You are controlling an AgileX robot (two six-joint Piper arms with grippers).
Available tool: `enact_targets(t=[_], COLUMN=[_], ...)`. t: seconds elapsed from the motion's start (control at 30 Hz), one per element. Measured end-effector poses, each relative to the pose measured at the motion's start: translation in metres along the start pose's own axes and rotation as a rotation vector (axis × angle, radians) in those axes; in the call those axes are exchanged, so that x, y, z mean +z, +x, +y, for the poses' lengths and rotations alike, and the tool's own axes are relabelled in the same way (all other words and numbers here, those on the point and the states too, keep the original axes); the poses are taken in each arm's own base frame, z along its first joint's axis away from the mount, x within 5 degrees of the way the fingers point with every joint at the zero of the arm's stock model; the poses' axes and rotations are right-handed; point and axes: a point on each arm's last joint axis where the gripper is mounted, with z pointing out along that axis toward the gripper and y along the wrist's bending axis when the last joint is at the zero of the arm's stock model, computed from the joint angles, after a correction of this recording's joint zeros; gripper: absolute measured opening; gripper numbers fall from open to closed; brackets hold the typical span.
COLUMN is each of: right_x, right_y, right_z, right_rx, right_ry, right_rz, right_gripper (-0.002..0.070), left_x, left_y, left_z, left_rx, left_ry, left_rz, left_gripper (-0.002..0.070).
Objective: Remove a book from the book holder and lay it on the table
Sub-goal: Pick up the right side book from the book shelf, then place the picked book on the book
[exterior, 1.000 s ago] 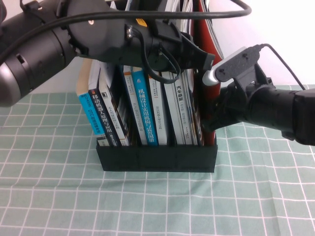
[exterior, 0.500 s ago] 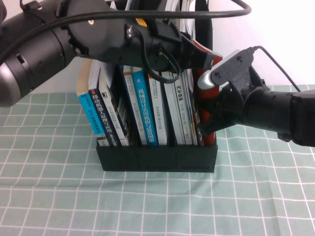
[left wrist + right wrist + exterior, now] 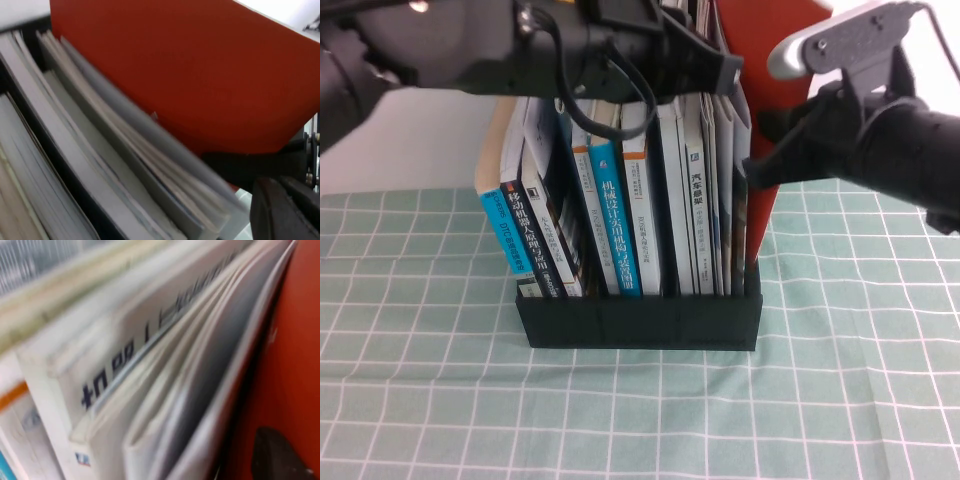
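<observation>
Extraction under way. My right gripper (image 3: 760, 175), at the holder's right end, has its fingers clenched on the near upright edge of the book (image 3: 765, 60); the red cover stands upright and raised well above the other volumes, its bottom corner apparently still inside the book holder (image 3: 638, 322) at the rightmost slot, though I cannot tell whether it touches the floor of the rack. My left gripper (image 3: 715, 70) reaches across the tops of the thin white magazines (image 3: 715, 200) beside the book; I cannot tell how its fingers stand. The blue-spined books (image 3: 617, 225) remain upright further left. I judge the grasp made and the lift partly done; clearing the rack, tilting the book flat and laying it on the desk (image 3: 640, 410) all remain.
</observation>
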Motion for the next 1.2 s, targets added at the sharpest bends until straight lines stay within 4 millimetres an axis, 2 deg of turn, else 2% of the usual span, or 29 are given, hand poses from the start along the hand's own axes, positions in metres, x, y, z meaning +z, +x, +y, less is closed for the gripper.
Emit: enact_targets(t=[0.13,0.33,0.63,0.83,1.03,1.2], right_x=[-0.015,-0.045,-0.104,-0.139,-0.169,-0.180], right_y=[-0.013,-0.034,-0.093,-0.122,-0.140,-0.145], right_z=[-0.003,-0.008,-0.017,-0.021,-0.017,-0.009], right_rx=[0.006,0.018,0.016,0.003,-0.031,-0.098], right_ry=[0.014,0.052,0.092,0.112,0.062,-0.017], right_rz=[-0.047,-0.129,-0.359,-0.483,-0.591,-0.647], right_gripper=[0.0018,0.0017,0.0017,0.0017,0.0017,0.0017], left_x=[-0.020,-0.041,-0.084,-0.118,-0.151,-0.177], left_y=[-0.008,-0.013,-0.020,-0.020,-0.014,-0.004], left_z=[-0.006,-0.012,-0.024,-0.030,-0.028,-0.018], left_rx=[0.010,0.032,0.072,0.132,0.127,0.084], left_ry=[0.007,0.012,0.023,0.002,-0.095,-0.255], left_rz=[-0.048,-0.072,-0.114,-0.122,-0.094,-0.031], left_gripper=[-0.0003,-0.0003,-0.0003,-0.0003,-0.0003,-0.0003])
